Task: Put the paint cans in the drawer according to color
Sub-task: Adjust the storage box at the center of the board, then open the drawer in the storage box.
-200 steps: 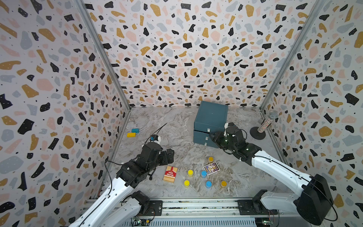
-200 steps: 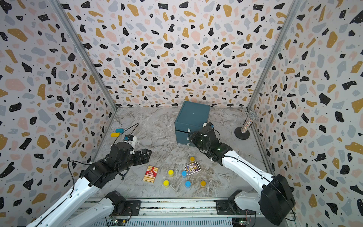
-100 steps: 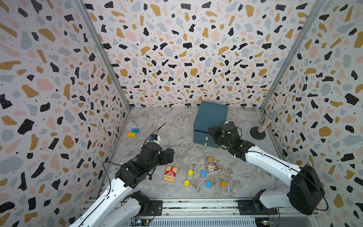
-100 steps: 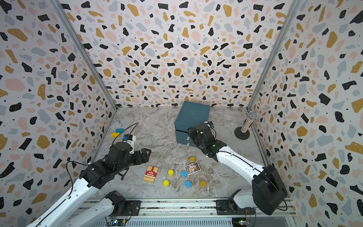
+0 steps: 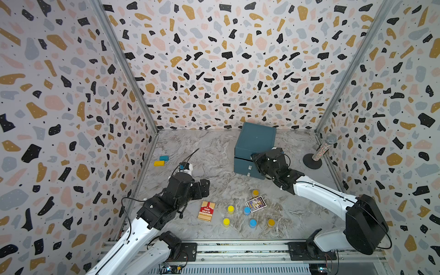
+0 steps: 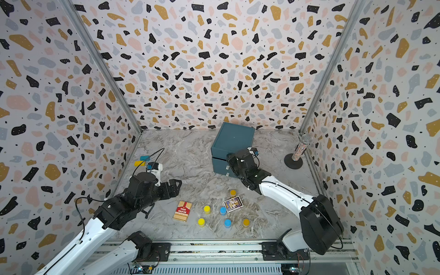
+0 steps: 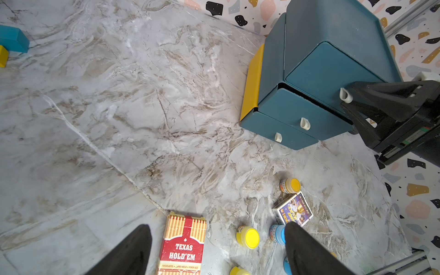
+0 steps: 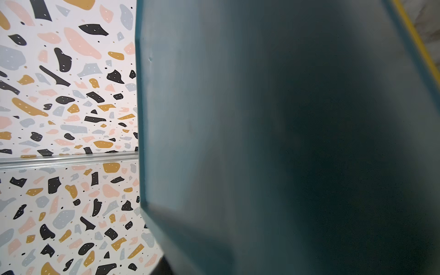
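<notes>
The dark teal drawer (image 5: pixel 254 140) stands at the back of the marble floor. My right gripper (image 5: pixel 253 158) is at its top front, fingers part open at the top pale pull tab (image 7: pixel 344 95). The right wrist view shows the blurred teal drawer (image 8: pixel 285 119) and the speckled walls. The paint cans stand near the front: two yellow (image 5: pixel 230 209) (image 5: pixel 226 222), two light blue (image 5: pixel 247 210) (image 5: pixel 252 223), two orange (image 5: pixel 255 192) (image 5: pixel 271 222). My left gripper (image 7: pixel 216 225) hovers open and empty left of them, over the floor.
A red Texas Hold'em card box (image 5: pixel 206 210) lies left of the cans, and a small picture card box (image 5: pixel 256 203) lies among them. A glitter microphone on a black stand (image 5: pixel 321 150) is at the back right. Blue (image 5: pixel 164 157) and yellow (image 5: pixel 159 163) blocks lie by the left wall.
My right arm has moved forward onto the chest's top front and its fingers have narrowed. The left arm and the cans have not moved.
</notes>
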